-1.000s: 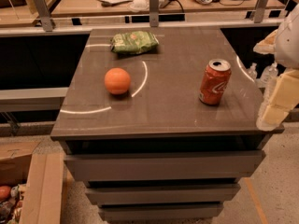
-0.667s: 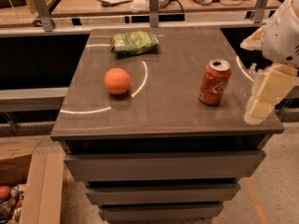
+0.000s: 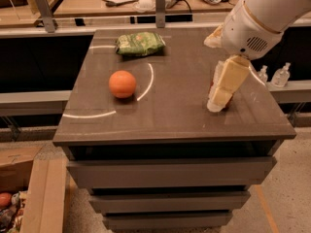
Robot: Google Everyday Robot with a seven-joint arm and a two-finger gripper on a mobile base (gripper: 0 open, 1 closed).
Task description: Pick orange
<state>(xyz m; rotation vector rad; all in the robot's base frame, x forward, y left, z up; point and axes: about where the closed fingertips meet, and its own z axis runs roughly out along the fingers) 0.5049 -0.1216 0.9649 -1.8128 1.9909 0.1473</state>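
The orange (image 3: pixel 122 84) is a smooth round fruit sitting on the left half of the dark grey table top (image 3: pixel 170 115). My gripper (image 3: pixel 219 98) hangs from the white arm at the right, over the right part of the table, well to the right of the orange and not touching it. It stands in front of the red soda can (image 3: pixel 229 100), which is almost wholly hidden behind it.
A green snack bag (image 3: pixel 140 43) lies at the back of the table. Drawers run below the table's front edge. A counter with papers and posts stands behind. Cardboard boxes sit on the floor at lower left. Two small bottles (image 3: pixel 281 74) stand at the right.
The arm and gripper have swung leftward from the right edge to over the table, now covering the soda can. The orange and the bag have not moved.
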